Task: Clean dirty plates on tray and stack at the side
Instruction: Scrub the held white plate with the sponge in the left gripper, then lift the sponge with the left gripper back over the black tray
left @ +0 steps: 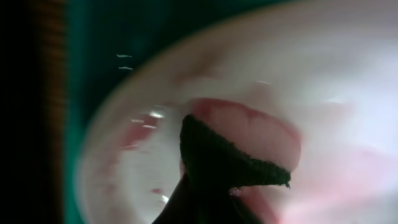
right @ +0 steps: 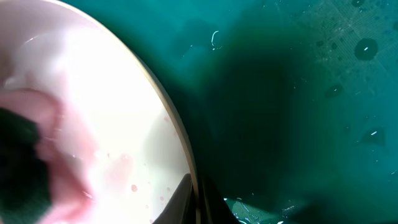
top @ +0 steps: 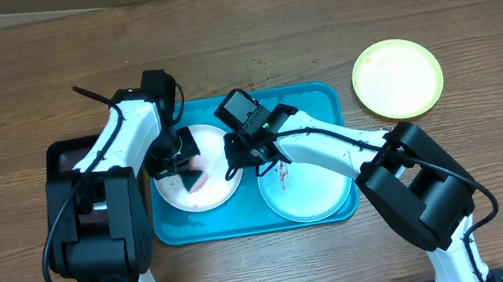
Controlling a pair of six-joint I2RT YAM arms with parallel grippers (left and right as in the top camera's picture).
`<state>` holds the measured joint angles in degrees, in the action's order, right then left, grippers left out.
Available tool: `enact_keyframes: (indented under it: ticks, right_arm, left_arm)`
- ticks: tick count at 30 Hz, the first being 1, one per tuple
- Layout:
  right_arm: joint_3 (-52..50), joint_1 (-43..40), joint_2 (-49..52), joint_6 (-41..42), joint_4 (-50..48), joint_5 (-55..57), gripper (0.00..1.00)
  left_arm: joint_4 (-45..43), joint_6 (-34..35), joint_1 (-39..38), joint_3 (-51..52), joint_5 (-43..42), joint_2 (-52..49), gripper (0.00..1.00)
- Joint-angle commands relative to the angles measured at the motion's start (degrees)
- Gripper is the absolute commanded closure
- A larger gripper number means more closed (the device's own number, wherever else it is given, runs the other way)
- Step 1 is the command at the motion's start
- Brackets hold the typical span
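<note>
The white plate lies in the left half of the turquoise tray. My left gripper is shut on a pink sponge with a dark scrub side and presses it on this plate; the sponge and plate show pink smears in the left wrist view. My right gripper is shut on the white plate's right rim. The pale blue rimmed plate, with a red smear, lies in the tray's right half. The yellow-green plate sits on the table to the right, off the tray.
A black tray lies left of the turquoise tray, partly under my left arm. The tray floor is wet with droplets. The wooden table surrounds everything.
</note>
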<state>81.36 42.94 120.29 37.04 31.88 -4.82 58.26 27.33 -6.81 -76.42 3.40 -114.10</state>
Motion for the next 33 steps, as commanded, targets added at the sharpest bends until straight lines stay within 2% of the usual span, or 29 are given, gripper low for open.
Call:
enact_keyframes:
  ticks: [1, 8, 13, 16, 20, 24, 28, 33]
  right_arm:
    - [-0.39, -1.55, 1.03, 0.07, 1.03, 3.67, 0.96]
    - [-0.39, -1.55, 1.03, 0.07, 1.01, 3.67, 0.96]
    - [-0.39, -1.55, 1.03, 0.07, 0.98, 3.67, 0.96]
    - [-0.39, -1.55, 1.03, 0.07, 0.96, 3.67, 0.96]
    - [-0.28, -1.55, 1.03, 0.07, 0.9, 3.67, 0.96]
    - [0.0, -1.55, 1.01, 0.02, 0.87, 3.65, 0.96]
    - [0.17, -1.55, 0.79, -2.32, 0.72, 2.45, 0.96]
    - [1.84, -1.55, -0.52, -5.49, 2.14, 2.19, 0.96]
  left_arm:
    - [0.5, 6.12, 1.16, 3.1, 20.72, -3.02, 0.96]
    - [1.95, 9.09, 1.22, 2.97, 29.53, -2.99, 0.96]
    - [5.33, 9.16, 1.09, -1.53, 28.22, -2.99, 0.96]
    - [10.45, 11.96, 1.05, -7.72, 27.61, -2.97, 0.96]
    - [15.96, 12.46, 1.07, -17.94, 20.33, -2.47, 0.96]
    - [16.98, 8.74, 1.99, -25.79, 9.55, 0.96, 0.96]
    - [16.24, 6.91, 5.4, -27.82, 1.42, 8.33, 0.96]
    - [19.45, 4.35, 13.16, -27.82, -0.39, 15.76, 0.96]
